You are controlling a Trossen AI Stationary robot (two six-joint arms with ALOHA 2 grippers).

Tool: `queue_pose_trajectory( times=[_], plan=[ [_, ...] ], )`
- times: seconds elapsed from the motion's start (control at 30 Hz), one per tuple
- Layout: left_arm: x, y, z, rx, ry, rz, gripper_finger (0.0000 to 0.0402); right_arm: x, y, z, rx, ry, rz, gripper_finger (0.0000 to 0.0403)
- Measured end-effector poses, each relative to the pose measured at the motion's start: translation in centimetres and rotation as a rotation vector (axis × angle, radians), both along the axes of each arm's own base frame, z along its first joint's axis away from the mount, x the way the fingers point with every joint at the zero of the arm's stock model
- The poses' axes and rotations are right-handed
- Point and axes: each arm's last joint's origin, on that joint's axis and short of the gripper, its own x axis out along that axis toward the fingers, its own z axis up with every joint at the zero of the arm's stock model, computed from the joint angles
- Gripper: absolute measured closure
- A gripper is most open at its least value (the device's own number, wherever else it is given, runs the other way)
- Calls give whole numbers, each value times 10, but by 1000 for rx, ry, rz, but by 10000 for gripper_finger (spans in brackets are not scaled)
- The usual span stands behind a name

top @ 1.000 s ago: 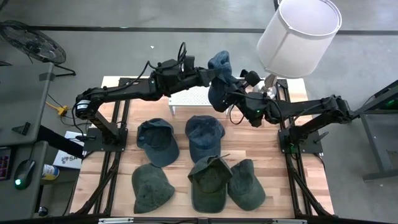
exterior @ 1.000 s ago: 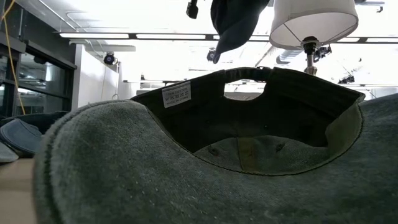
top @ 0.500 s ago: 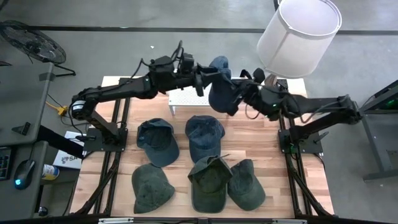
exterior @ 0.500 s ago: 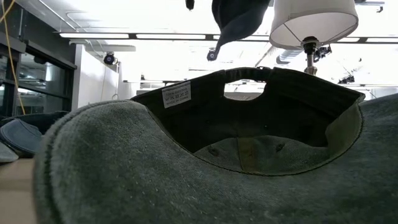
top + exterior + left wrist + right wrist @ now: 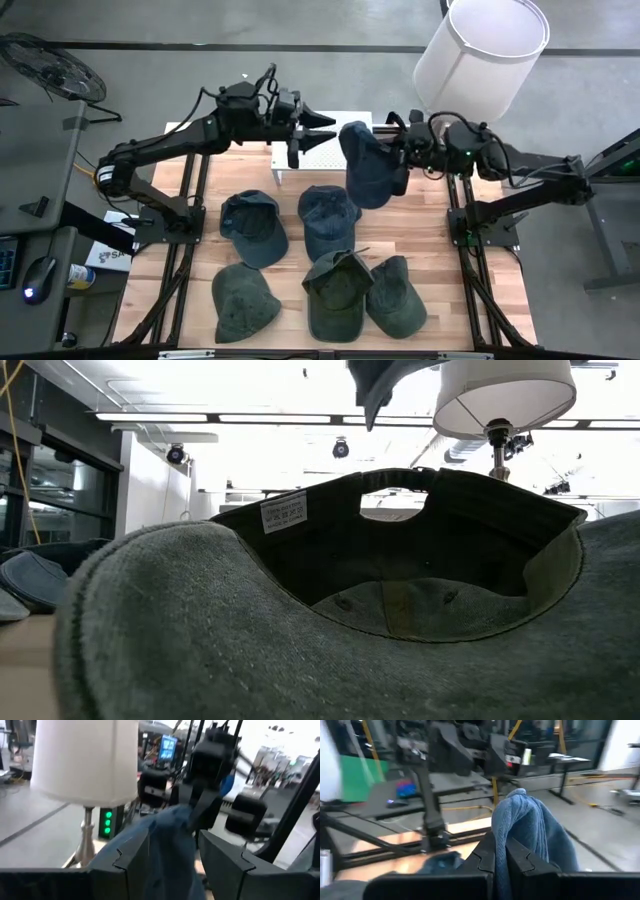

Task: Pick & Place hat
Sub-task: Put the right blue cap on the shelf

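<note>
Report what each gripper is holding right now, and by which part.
The right gripper is shut on the blue hat, pinching a fold of fabric at its upper edge so it hangs above the table. The left gripper is open beside it, holding nothing.

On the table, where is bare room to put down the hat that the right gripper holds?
Bare wood lies right of the middle blue hat, below the held hat in the right gripper. The front row of green hats is crowded.
</note>
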Motion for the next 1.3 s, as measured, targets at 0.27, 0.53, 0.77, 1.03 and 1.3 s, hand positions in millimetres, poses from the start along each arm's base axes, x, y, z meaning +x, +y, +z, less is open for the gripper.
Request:
queue_pose_trajectory(
  times=[0.27,0.53,0.77,1.03,1.3],
  plan=[
    [-2,-1,-8,5,93,2,232,17,-13,-12,96,38,64,402],
    [-25,-6,4,53,87,19,231,47,-27,-30,125,68,11,403],
    [-40,-11,10,71,101,1,231,70,-50,-38,117,1,9,403],
    [-47,-12,-8,114,313,13,231,85,-76,-57,136,40,49,403],
    [-50,-5,-13,396,434,246,231,81,-86,-57,187,28,99,403]
  ],
)
